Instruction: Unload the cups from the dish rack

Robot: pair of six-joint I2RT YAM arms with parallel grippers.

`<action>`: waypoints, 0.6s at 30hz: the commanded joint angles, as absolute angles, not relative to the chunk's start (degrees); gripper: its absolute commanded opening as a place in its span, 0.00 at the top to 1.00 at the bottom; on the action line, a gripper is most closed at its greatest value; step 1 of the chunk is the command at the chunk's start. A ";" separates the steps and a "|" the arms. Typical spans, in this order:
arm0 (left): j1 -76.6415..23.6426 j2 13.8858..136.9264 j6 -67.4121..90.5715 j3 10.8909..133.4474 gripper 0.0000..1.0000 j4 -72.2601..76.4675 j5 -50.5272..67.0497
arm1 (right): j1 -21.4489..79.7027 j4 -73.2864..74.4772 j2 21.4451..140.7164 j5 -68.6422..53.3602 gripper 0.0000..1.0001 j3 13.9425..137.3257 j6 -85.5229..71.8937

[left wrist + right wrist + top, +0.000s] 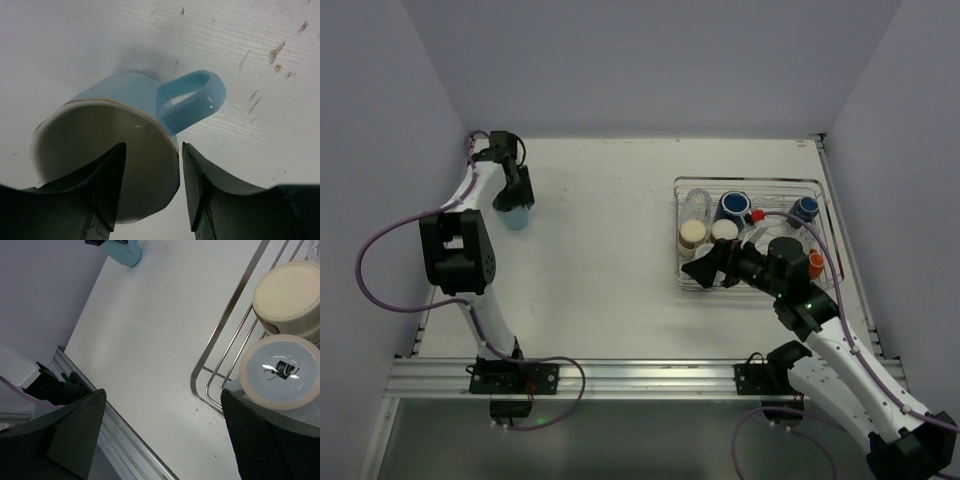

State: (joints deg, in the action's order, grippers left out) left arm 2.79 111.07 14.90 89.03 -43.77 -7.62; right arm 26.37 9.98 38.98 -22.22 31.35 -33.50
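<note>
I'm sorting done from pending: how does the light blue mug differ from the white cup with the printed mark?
The light blue mug is on the table; the white cup sits in the dish rack. The mug shows its open mouth; the white cup is bottom up. The mug has a loop handle; none shows on the white cup. Both are small and glossy.

light blue mug [115, 95]: upright, far left | other cups [693, 234]: inside dish rack [750, 179]
</note>
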 commanded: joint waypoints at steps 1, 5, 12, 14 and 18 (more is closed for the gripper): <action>3.07 106.26 14.06 89.04 0.46 -43.95 -6.33 | 26.81 11.95 38.85 -19.60 0.01 35.33 -31.55; 3.08 104.42 14.41 88.77 0.43 -43.68 -6.07 | 26.81 13.27 37.97 -18.37 0.01 36.03 -31.12; 2.99 95.83 17.05 90.00 0.25 -40.61 0.78 | 26.72 18.72 39.81 -8.63 0.01 38.93 -27.95; 2.64 90.74 18.19 89.65 0.20 -37.99 3.85 | 26.72 20.30 40.69 -4.85 0.01 39.72 -26.90; -2.53 80.81 18.98 87.11 0.15 -33.50 3.34 | 26.81 22.23 43.24 -0.09 0.01 40.78 -25.93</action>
